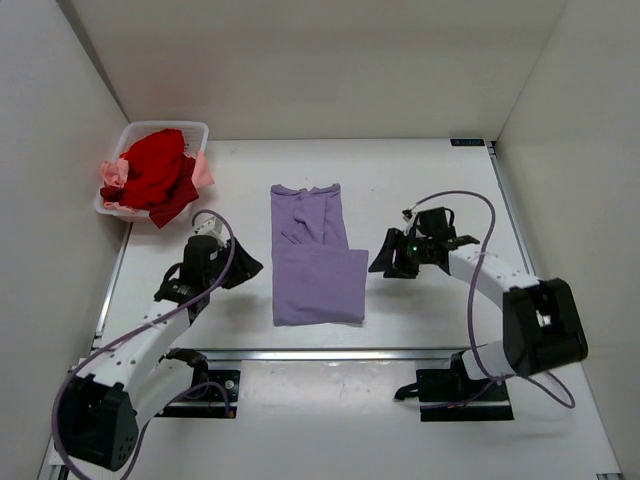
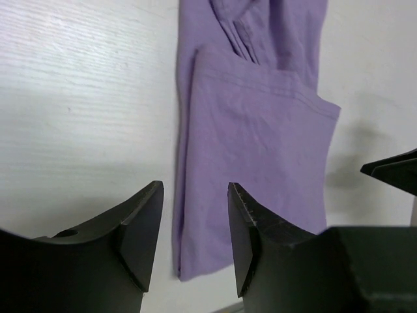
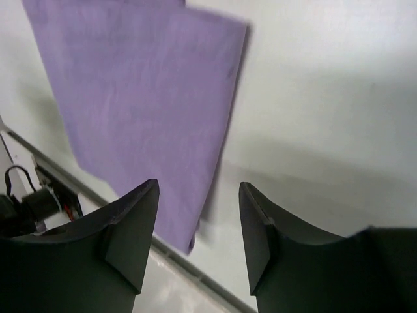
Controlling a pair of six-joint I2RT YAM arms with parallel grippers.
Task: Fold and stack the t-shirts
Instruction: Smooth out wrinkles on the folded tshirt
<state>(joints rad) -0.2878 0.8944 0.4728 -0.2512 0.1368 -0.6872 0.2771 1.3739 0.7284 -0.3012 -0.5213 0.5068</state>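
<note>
Lavender t-shirt (image 1: 318, 270): folded flat, bench (image 1: 420, 180) centre.
Left end effector (image 2: 195, 190): jaws apart, empty.
Right end effector (image 3: 199, 188): jaws apart, empty.
Blue sticker (image 1: 467, 142): writing unreadable.

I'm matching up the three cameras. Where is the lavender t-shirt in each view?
Top external: lavender t-shirt, middle of the table.
Left wrist: t-shirt fills upper centre and right.
Right wrist: t-shirt, upper left down to centre.
Shared landmark: the shirt's jutting right-hand corner.

Lavender t-shirt (image 1: 315, 262) folded flat; red t-shirt (image 1: 155, 168) crumpled atop pink t-shirt (image 1: 110, 173).
</note>
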